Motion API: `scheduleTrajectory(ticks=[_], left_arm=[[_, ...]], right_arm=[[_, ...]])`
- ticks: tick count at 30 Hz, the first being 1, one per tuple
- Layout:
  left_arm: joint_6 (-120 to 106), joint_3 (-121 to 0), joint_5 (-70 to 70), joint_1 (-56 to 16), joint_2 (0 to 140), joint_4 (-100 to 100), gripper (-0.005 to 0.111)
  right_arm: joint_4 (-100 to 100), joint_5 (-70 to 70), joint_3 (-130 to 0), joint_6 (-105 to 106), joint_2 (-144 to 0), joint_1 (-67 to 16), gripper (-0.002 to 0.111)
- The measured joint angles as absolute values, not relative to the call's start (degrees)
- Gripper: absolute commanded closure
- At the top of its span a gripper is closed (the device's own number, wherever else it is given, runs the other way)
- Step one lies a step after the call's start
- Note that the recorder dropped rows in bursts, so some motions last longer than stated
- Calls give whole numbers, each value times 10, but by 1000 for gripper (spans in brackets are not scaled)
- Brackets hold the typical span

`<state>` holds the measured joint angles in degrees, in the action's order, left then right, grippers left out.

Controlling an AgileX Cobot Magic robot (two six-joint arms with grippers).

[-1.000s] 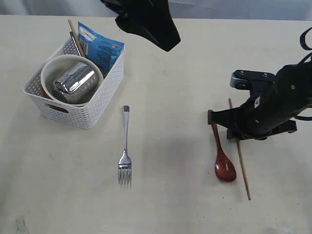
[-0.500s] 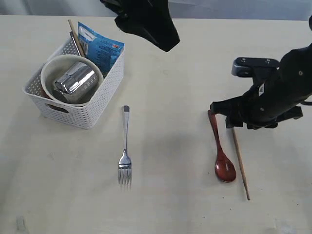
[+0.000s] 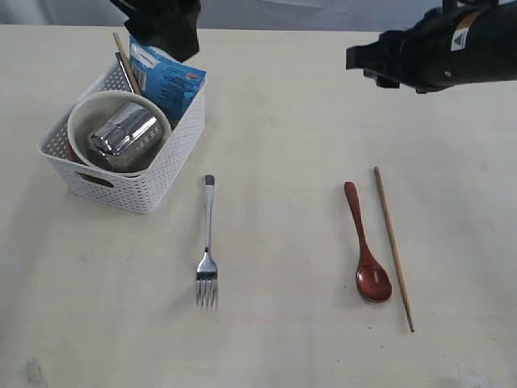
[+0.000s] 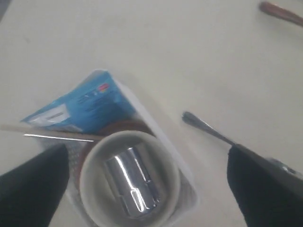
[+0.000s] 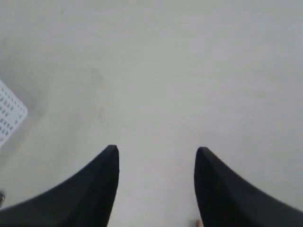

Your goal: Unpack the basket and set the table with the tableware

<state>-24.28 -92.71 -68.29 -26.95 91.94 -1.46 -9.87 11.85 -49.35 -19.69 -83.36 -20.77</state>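
Compared with one second earlier, the right gripper (image 5: 157, 149) has left the lower right of the exterior view, where it stood low over the spoon handle and chopstick. It now hangs at the upper right, well apart from both. Its two dark, tapered fingers stand apart with only bare tabletop between them and hold nothing. The left gripper (image 4: 147, 147) has shifted from the upper middle to the upper left of the exterior view, above the far corner of the basket. Its jaws are spread wide and empty.

The white rectangular plastic basket (image 3: 121, 174), with woven-look perforated walls and a cut-out handle, sits unmoved at the left of the broad, flat, pale cream table (image 3: 283, 121). Inside it lies a cream round bowl (image 3: 81, 113) with a smooth thick rim. The bowl holds a shiny faceted steel cup (image 3: 123, 136) tipped on its side. A reddish-brown curved edge (image 4: 120, 128) shows beside the bowl. A glossy blue snack packet (image 3: 166, 81) and a slim wooden chopstick (image 3: 123, 50) lean at the far end of the basket.

On the table a polished steel fork (image 3: 208, 242) lies just right of the basket, tines toward the lower edge, as before. At lower right a lacquered dark red spoon (image 3: 365, 246) lies bowl-end down. Just beside it on the right is a second thin, straight wooden chopstick (image 3: 393, 246), lying free of the gripper.
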Motion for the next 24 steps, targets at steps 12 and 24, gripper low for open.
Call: scheduleTrajectory(ticks=[12, 24], left_arm=[[75, -850, -432, -122, 939, -26, 23], [185, -784, -208, -78, 1059, -26, 34]], right_arm=[[-114, 23, -495, -165, -840, -114, 60], [-114, -62, -495, -161, -865, -105, 60]])
